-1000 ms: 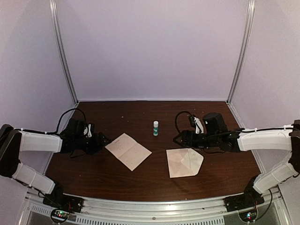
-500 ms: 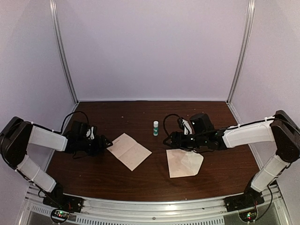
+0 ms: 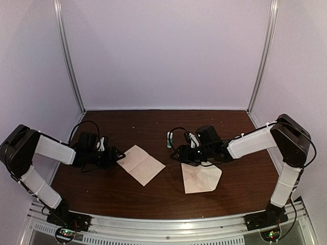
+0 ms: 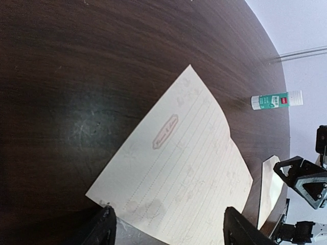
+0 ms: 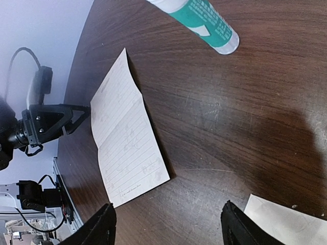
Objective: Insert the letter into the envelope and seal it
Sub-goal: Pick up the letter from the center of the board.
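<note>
Left gripper (image 3: 116, 154): jaws spread, empty, straddling the letter (image 3: 140, 164) corner, left of the glue stick (image 3: 169, 139). Right gripper (image 3: 179, 154): spread, empty, beside the glue stick. Envelope (image 3: 201, 177) flat, nearer than the glue stick. Risks: skidding or crumpling the letter on closing; toppling the glue stick.

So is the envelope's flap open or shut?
Open: the envelope lies flat with its pointed flap spread out to one side, not folded over.
</note>
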`<state>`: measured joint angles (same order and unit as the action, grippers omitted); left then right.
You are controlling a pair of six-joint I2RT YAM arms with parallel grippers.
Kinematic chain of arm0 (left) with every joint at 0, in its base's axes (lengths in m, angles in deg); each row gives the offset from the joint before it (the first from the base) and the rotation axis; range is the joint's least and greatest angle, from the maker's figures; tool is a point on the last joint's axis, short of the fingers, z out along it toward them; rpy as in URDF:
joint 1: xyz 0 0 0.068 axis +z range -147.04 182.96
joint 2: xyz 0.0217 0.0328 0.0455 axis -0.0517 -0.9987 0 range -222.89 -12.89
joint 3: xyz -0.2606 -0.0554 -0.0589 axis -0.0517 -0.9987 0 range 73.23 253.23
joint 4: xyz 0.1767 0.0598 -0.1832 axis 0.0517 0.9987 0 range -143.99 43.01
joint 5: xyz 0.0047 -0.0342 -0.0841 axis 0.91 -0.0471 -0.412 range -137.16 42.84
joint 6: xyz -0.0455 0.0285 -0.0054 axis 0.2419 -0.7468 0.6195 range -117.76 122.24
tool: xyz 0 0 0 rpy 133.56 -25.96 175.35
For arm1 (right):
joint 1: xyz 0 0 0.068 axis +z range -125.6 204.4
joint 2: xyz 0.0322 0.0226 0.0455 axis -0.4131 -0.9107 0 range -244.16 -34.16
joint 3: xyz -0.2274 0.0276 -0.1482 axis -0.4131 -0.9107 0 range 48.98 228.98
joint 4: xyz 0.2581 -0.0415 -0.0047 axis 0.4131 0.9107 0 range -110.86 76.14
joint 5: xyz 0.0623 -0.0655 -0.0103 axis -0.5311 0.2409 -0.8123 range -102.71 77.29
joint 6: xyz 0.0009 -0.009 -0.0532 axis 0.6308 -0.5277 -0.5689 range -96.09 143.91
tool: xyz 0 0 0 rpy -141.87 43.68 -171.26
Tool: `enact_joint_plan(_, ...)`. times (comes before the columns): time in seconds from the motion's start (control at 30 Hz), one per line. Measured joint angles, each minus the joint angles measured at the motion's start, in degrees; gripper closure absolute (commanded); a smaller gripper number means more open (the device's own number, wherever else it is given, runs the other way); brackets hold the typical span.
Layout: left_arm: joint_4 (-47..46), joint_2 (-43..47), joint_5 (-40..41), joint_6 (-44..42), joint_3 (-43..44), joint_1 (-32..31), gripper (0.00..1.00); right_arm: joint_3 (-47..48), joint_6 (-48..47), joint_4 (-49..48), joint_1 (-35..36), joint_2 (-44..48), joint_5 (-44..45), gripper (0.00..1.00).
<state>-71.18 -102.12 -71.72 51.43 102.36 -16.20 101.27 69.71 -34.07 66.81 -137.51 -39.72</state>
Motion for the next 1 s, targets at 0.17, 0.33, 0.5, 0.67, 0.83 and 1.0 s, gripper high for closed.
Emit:
enact_joint_plan(0.17,-1.9,-0.1,-1.3,0.4,-1.0,0.0,0.29,0.5,2.3,-2.5,0.0,-3.5,-1.1,0.33)
enact_joint_plan(0.33,-3.3,-0.1,-2.0,0.6,-1.9,-0.9,0.32,1.5,4.2,-4.9,0.0,-6.8,-2.5,0.35)
enact_joint_plan(0.5,-2.9,2.1,-0.3,0.5,-1.8,-4.6,0.34,3.6,5.7,-6.1,0.2,-8.6,-3.3,0.36)
enact_joint_plan(0.67,-2.6,4.3,2.0,-0.1,-0.1,-8.2,0.35,4.1,6.4,-7.0,0.6,-9.8,-3.8,0.36)
enact_joint_plan(0.83,-3.1,1.8,2.5,-0.3,1.0,-8.8,0.35,4.5,7.2,-7.7,1.3,-10.4,-4.2,0.36)
enact_joint_plan(1.0,-3.4,-2.9,2.3,-0.3,1.1,-9.1,0.35,4.9,8.6,-8.5,2.0,-10.9,-4.3,0.36)
